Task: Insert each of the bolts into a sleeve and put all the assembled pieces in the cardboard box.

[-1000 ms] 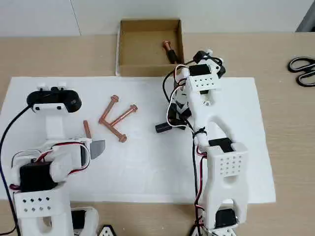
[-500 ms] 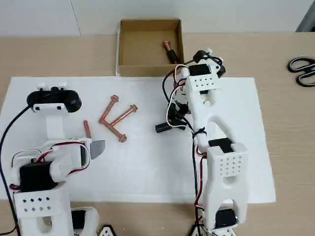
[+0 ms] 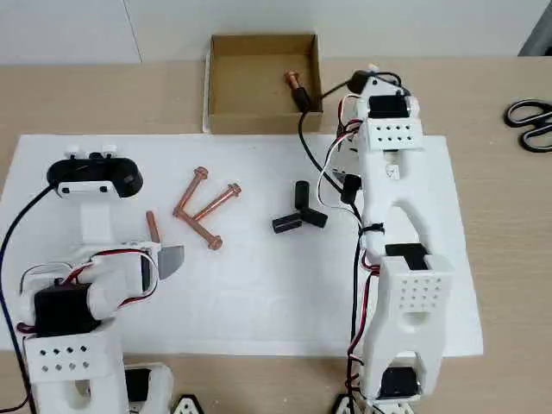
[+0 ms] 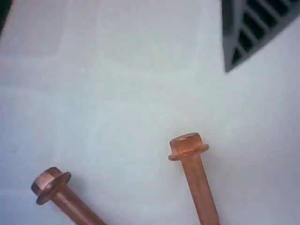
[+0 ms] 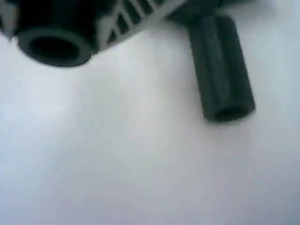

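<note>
My right arm (image 3: 392, 172) swings off the middle of the white sheet (image 3: 241, 293) toward its right edge. The black sleeves (image 3: 287, 224) that it hung over now lie uncovered in a loose cluster, three showing where I saw one.

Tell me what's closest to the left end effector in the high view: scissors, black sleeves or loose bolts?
From the left end effector:
1. Loose bolts, just beside it.
2. Black sleeves, in the middle.
3. Scissors, far to the right.
</note>
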